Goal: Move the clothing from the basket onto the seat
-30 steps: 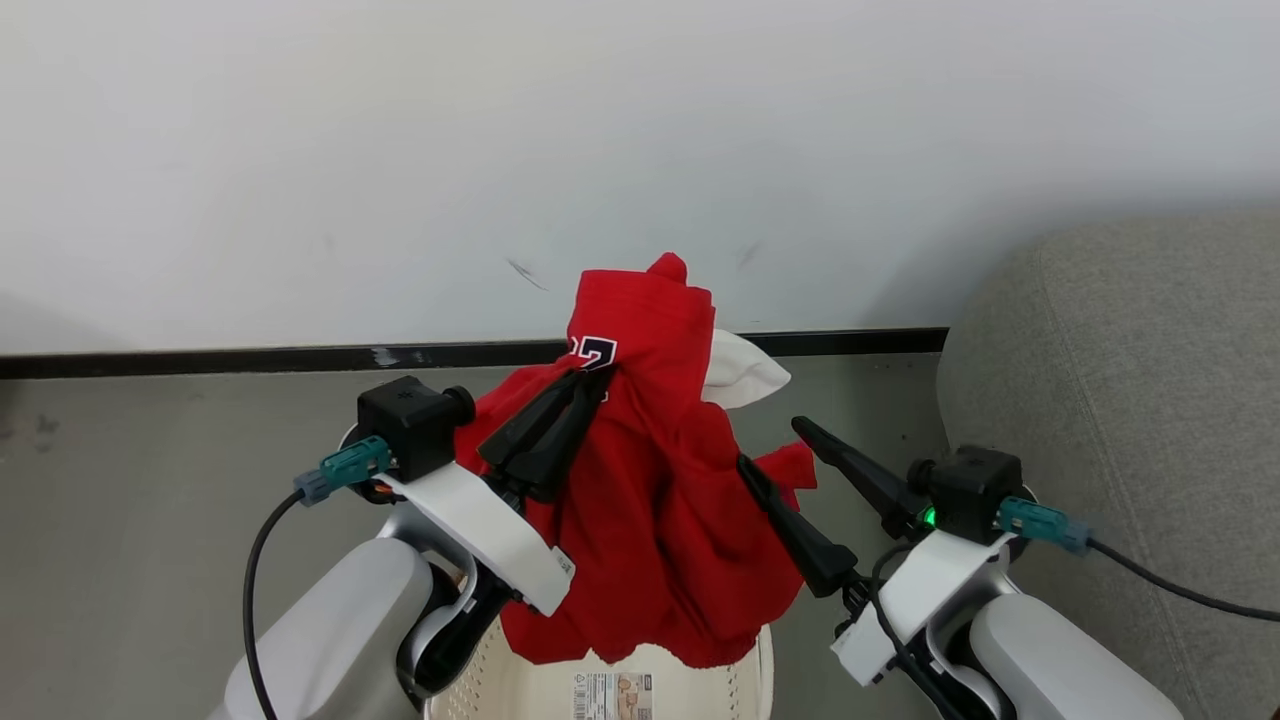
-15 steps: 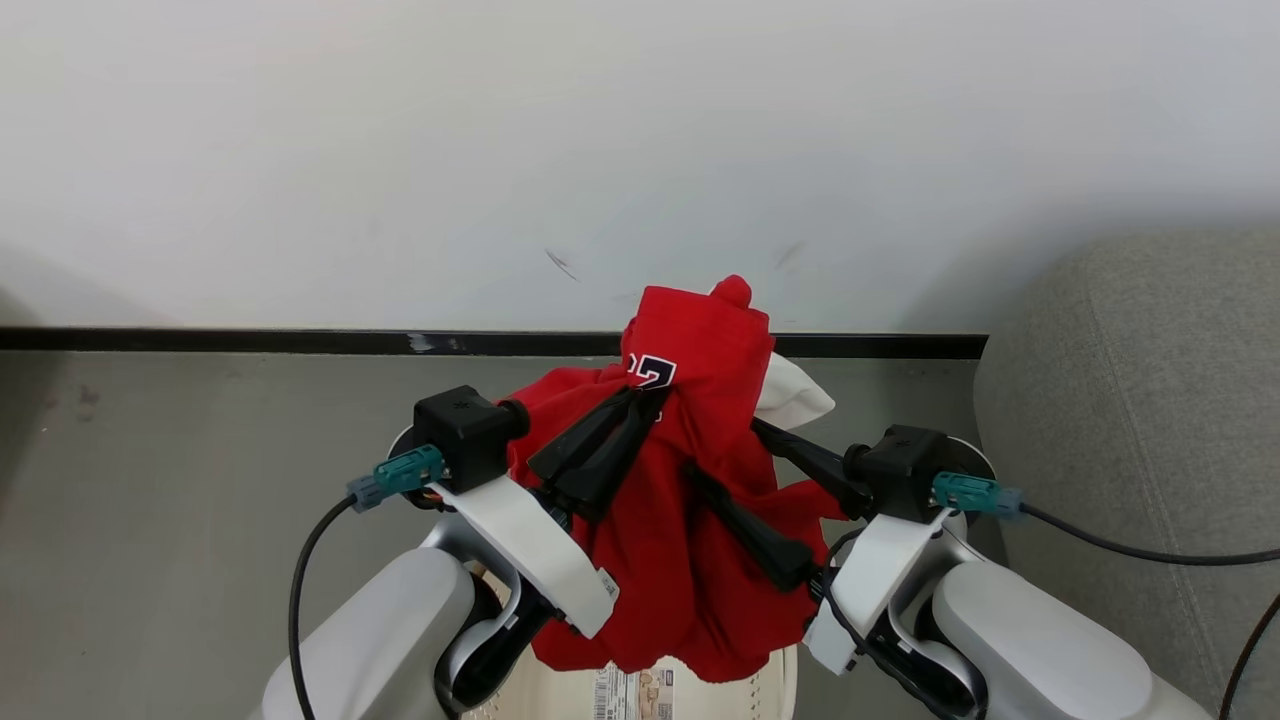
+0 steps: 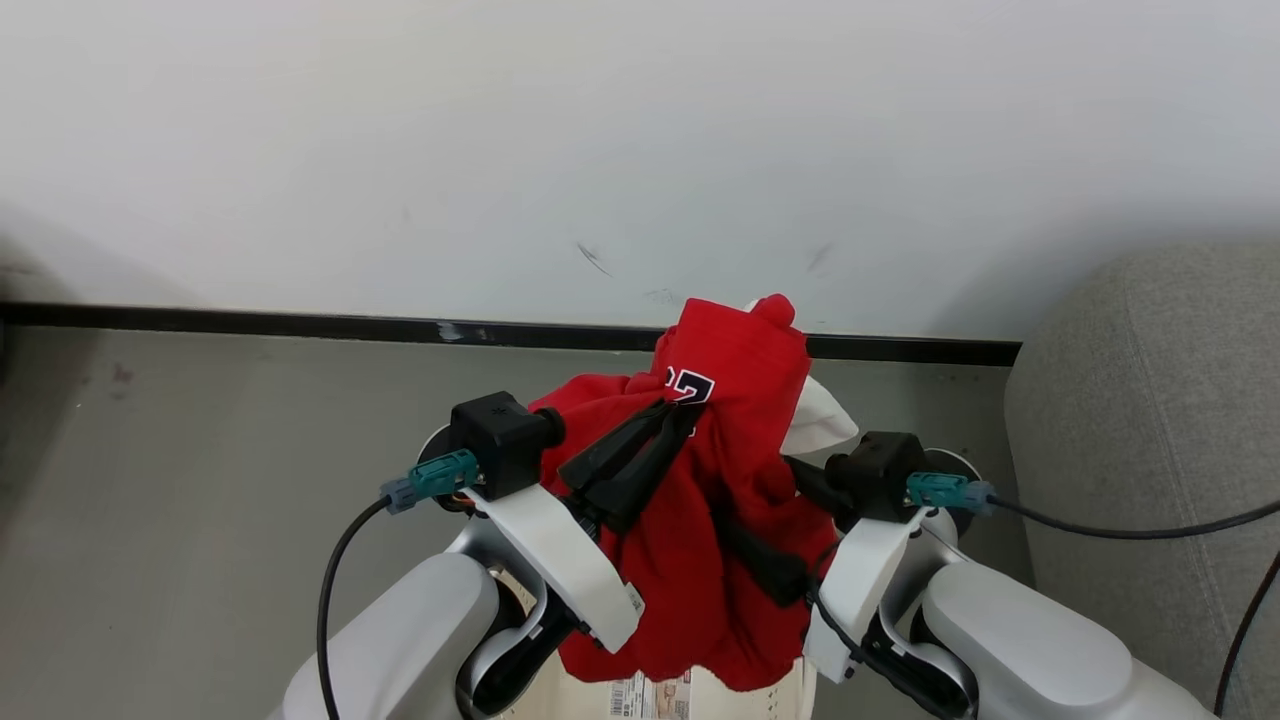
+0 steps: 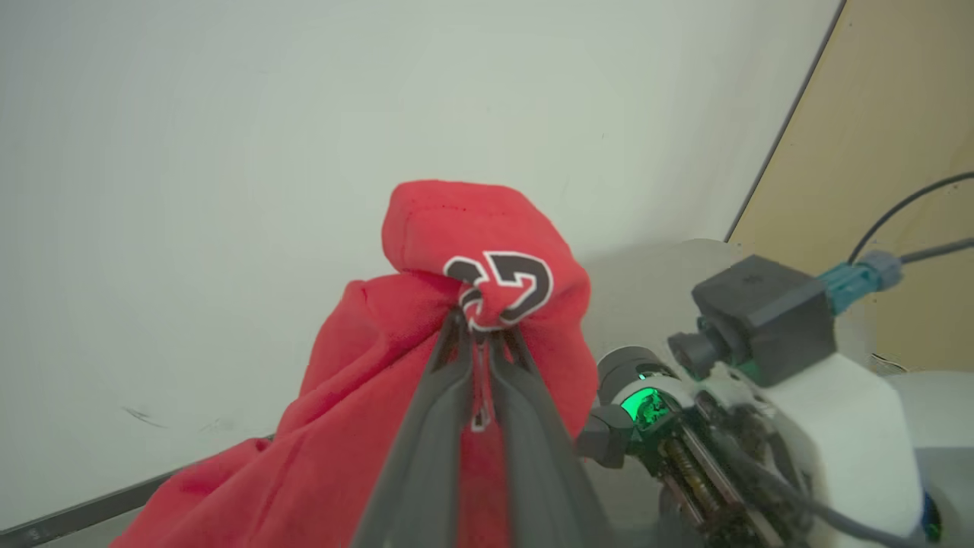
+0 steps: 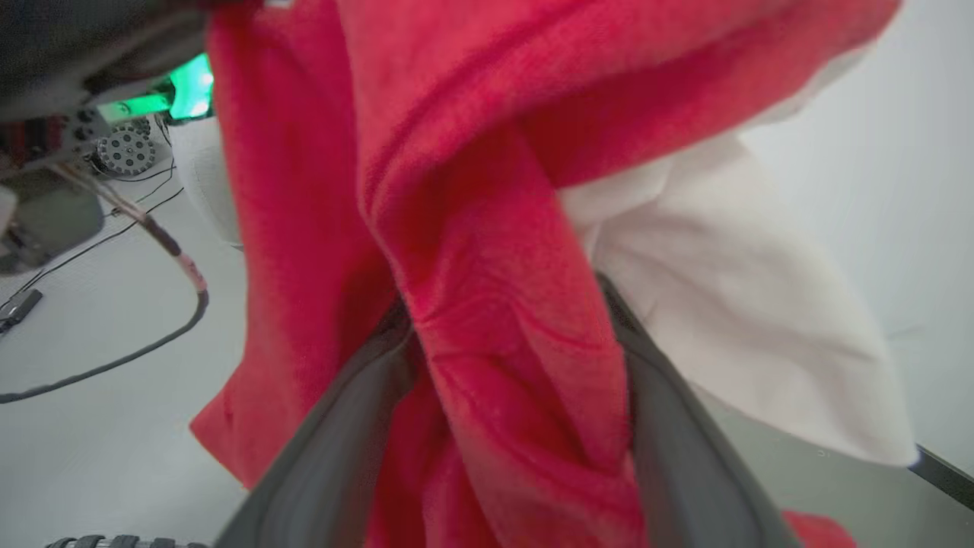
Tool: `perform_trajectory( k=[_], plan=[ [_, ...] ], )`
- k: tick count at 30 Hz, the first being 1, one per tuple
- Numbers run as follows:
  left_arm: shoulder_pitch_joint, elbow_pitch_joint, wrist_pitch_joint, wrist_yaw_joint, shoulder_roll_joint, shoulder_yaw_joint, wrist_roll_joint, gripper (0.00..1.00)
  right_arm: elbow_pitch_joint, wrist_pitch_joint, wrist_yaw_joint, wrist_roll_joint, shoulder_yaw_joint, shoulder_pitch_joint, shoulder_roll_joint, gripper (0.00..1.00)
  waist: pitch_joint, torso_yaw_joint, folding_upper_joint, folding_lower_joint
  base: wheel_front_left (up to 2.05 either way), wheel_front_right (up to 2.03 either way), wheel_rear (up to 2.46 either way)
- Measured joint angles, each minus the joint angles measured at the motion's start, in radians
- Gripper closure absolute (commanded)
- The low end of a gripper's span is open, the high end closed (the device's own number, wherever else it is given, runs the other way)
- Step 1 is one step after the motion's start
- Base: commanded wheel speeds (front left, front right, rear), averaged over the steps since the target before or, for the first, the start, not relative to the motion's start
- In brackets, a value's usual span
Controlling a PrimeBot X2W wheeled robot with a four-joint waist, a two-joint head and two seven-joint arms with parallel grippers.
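The red clothing (image 3: pixel 720 480) is up in the air. Most of it is out of the basket (image 3: pixel 720 705), and its bottom end hangs just over the basket's far rim. The left gripper (image 3: pixel 680 415) has its two fingers pressed tight together on a bunch of the cloth, right at the white-edged number. The right gripper (image 3: pixel 750 485) is pushed into the cloth from the other side. Its fingers are spread apart with a thick red fold between them, so it is not pinching yet. So the lifting step looks nearly done, and the job in hand seems to be getting a second hold. Next, the right fingers should close on that fold. Then both arms need to lift a bit more, so the low end clears the basket rim, and swing toward the robot's right to the seat (image 3: pixel 1150 400). The grey seat is near on that side, and its round padded edge comes first, so the cloth must go up and over it. The floor (image 3: pixel 200 480) between basket and seat looks bare. The wall (image 3: pixel 600 150) is close behind, so there is little room to push forward. A black cable (image 3: pixel 1120 530) from the right wrist runs across the seat's edge and could catch.
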Motion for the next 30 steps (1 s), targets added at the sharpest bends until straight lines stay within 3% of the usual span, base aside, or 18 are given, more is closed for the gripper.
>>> perform_trajectory(
  k=[19,20,21,30],
  plan=[
    [-0.011,-0.016,0.021,-0.001,-0.007,-0.013,0.0,1.0,0.075,0.0,0.0,0.066,0.099,-0.106,0.04,0.0,0.017,0.022,0.0,0.0,0.0,0.0,0.0],
    [-0.012,-0.017,0.021,-0.001,-0.007,-0.013,0.0,1.0,0.077,0.0,0.0,0.071,0.1,-0.109,0.041,0.66,0.018,0.023,0.0,0.0,0.0,0.0,0.0],
    [-0.013,-0.017,0.021,-0.001,-0.007,-0.013,0.0,1.0,0.081,0.0,0.0,0.076,0.1,-0.115,0.042,1.0,0.019,0.024,0.0,0.0001,0.0,0.0,0.0],
    [-0.015,-0.012,0.02,-0.008,0.003,-0.002,-0.001,1.0,0.09,0.0,0.0,0.097,0.1,-0.128,0.043,1.0,0.022,0.023,0.0,0.0,0.0,0.0,0.0]
  ],
)
